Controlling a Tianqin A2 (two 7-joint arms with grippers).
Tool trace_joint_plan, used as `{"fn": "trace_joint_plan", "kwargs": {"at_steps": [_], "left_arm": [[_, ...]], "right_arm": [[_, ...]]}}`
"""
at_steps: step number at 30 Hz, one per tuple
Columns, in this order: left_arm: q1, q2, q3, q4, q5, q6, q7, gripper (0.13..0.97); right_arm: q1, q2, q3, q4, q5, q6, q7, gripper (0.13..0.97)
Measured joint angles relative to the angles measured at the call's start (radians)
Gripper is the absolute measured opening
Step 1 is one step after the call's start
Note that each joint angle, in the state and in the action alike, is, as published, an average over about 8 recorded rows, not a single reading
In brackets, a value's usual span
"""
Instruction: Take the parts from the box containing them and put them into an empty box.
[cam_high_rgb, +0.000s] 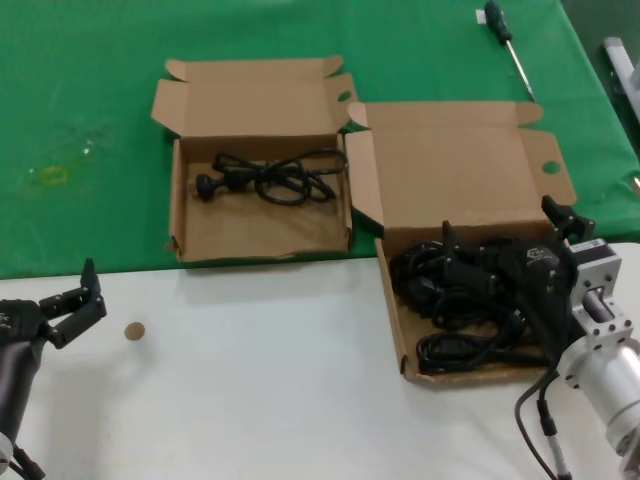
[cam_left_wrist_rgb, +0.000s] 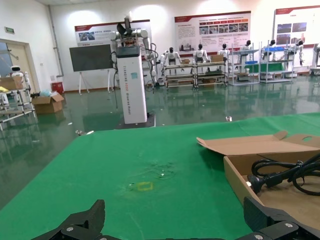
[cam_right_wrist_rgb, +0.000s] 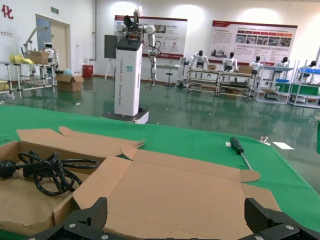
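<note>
Cords first: a tangled heap of black power cords (cam_high_rgb: 470, 295) fills the larger box (cam_high_rgb: 455, 175) on the robot's right; one bundle (cam_high_rgb: 270, 178) already lies in the smaller box (cam_high_rgb: 255, 235) to its left, on the green cloth (cam_high_rgb: 90, 120).

Right gripper (cam_high_rgb: 505, 255) sits low over the heap, fingers spread wide in its wrist view — nothing clamped. Left gripper (cam_high_rgb: 75, 300) parked at the near left over the white table (cam_high_rgb: 260, 370), fingers apart, idle.

Handling, judged: light, soft, rubbery — loops will sag and snag on neighbours, dragging extra cords up. Plugs are the only stiff parts. Best hold probably across a wound bundle's bunched middle, or on a chunky plug; a single loose strand would likely slip.

Screwdriver (cam_high_rgb: 510, 45) lies at the far edge, unrelated.
</note>
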Motion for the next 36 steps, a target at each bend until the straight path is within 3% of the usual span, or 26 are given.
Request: {"fn": "trace_joint_plan", "kwargs": {"at_steps": [36], "left_arm": [[0.000,0.000,0.000,0.000,0.000,0.000,0.000,0.966]], "right_arm": [[0.000,0.000,0.000,0.000,0.000,0.000,0.000,0.966]]}}
